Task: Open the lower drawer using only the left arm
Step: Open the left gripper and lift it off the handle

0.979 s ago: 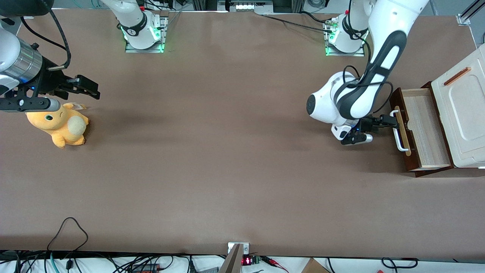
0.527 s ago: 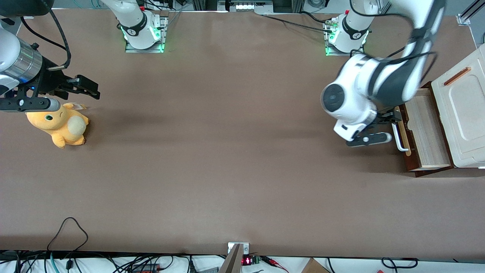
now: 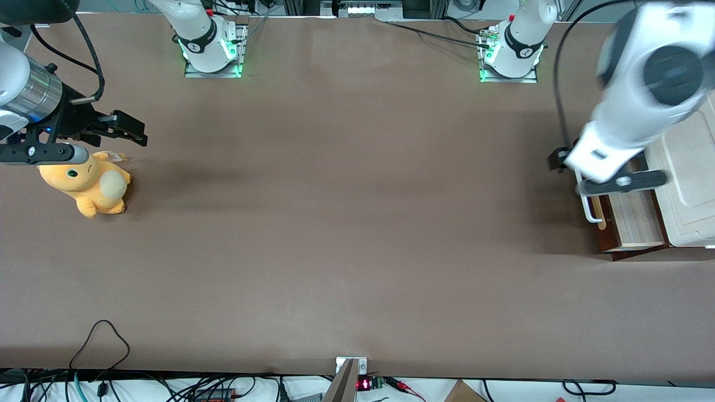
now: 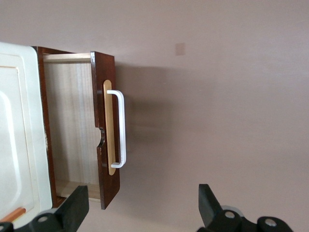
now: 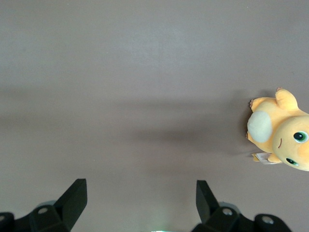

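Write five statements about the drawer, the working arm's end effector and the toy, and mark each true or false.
1. The lower drawer is pulled out, showing its light wood inside. True.
2. The end effector is shut on the white handle. False: its fingers stand wide apart, above the table and clear of the handle.
3. The drawer holds a plush toy. False: no toy shows in the part of the drawer that is in view; the orange plush toy lies on the table toward the parked arm's end.
4. The handle sits on a pale wood strip on the dark brown front. True.
5. The cream-white panel lies above the open drawer. True.
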Motion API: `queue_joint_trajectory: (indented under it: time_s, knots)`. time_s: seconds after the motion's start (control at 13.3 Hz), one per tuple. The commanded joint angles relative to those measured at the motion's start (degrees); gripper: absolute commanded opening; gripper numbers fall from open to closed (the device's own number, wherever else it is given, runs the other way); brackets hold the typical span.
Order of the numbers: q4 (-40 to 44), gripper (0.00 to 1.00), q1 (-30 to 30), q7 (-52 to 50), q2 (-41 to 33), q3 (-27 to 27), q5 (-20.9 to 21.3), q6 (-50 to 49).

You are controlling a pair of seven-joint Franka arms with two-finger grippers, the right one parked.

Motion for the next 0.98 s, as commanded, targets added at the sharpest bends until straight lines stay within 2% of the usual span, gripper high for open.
queue_joint_trajectory:
  time_s: [0.0,0.15,0.9]
  knots:
    - [0.8,1.00,0.4,10.1,-2.8,6.2,-9.0,0.1]
    - [-0.1,1.00,0.4,15.5,-4.2,8.0,-11.1,0.5]
    - [0.3,1.00,0.3,16.0,-4.4,8.5,-10.5,0.5]
